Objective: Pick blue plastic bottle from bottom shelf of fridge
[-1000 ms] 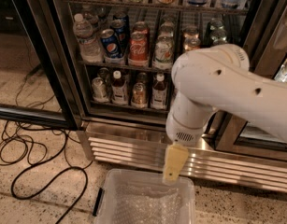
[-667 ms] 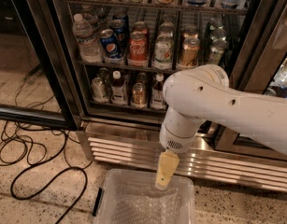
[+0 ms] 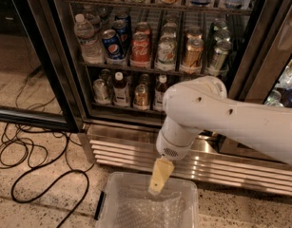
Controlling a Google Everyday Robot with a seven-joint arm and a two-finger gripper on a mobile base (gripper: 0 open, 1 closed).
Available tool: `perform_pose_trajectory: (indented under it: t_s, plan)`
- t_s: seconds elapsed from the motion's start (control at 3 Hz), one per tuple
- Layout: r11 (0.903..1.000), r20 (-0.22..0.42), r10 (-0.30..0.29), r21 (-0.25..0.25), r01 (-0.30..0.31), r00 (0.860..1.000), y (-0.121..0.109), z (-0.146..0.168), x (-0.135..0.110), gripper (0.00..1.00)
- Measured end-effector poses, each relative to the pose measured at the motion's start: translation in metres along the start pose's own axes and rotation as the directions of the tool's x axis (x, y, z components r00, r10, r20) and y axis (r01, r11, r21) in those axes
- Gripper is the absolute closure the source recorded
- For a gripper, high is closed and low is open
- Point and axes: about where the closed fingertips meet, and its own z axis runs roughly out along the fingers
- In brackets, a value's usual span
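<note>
**Gripper above bin; bottle upright on bottom shelf**

Nearest the camera: clear plastic bin (image 3: 112,201) on speckled floor (image 3: 231,208), with black cable (image 3: 38,175) looped beside it at the view's left. Just above the bin's rear rim: cream-coloured gripper (image 3: 157,180), pointing down, hung from the white arm (image 3: 221,113) reaching in from the view's right. Spread or pressed together: cannot be told.

Behind the bin: ribbed stainless steel base (image 3: 121,151) of the black-framed fridge (image 3: 64,80). Directly above the base: bottom shelf (image 3: 129,110), a dark wire rack with a row of small bottles and cans.

In that row: blue plastic bottle (image 3: 120,89), upright, white-capped, dark-necked, pale-labelled, between two cans (image 3: 101,90) and well apart from the gripper. Further along: second white-capped bottle (image 3: 160,93), close by the arm.

Farthest: upper rack with clear water bottle (image 3: 87,39), Pepsi can (image 3: 112,44) and red Coca-Cola can (image 3: 140,49).
</note>
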Motion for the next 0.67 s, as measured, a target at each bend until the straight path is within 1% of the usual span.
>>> perform_pose_trajectory:
  t_s: [0.33, 0.67]
  plan:
    - [0.9934, 0.104, 0.11, 0.02, -0.113, 0.988, -0.013, 0.037, -0.024, 0.0]
    - [0.9788, 0.212, 0.197, 0.013, -0.205, 0.957, -0.029, 0.066, -0.041, 0.0]
